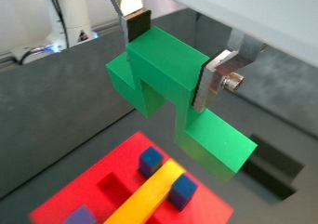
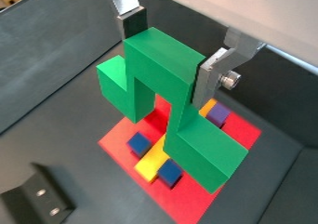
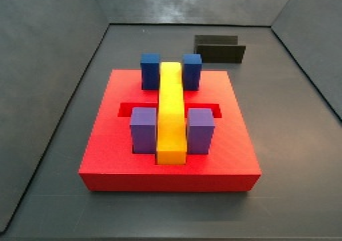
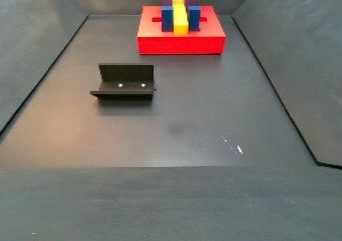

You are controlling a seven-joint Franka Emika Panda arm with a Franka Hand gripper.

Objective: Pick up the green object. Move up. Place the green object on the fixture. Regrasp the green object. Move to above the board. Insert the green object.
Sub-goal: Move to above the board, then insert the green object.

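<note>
Jaws: my gripper (image 1: 172,53) is up in the air and squeezes the green object (image 1: 168,84) by its middle block, one silver finger (image 1: 214,79) on each side. Both wrist views show this; neither side view shows my gripper.
Green object: held high, touching nothing below. Its two arms stick out sideways from the middle block. In a wrist view (image 2: 168,98) it hangs over the board.
Board: a red square slab (image 3: 107,165) lying on the dark floor. In a wrist view (image 2: 243,130) it sits right under the green object.
On the board: a long yellow bar (image 3: 173,113) runs down the middle. Two purple blocks (image 3: 143,129) stand at one end, one on each side of the bar. Two dark blue blocks (image 3: 151,68) stand at the other end, same way.
Fixture: a small dark bracket (image 4: 124,83) on the floor, well apart from the board. It has nothing on it.
</note>
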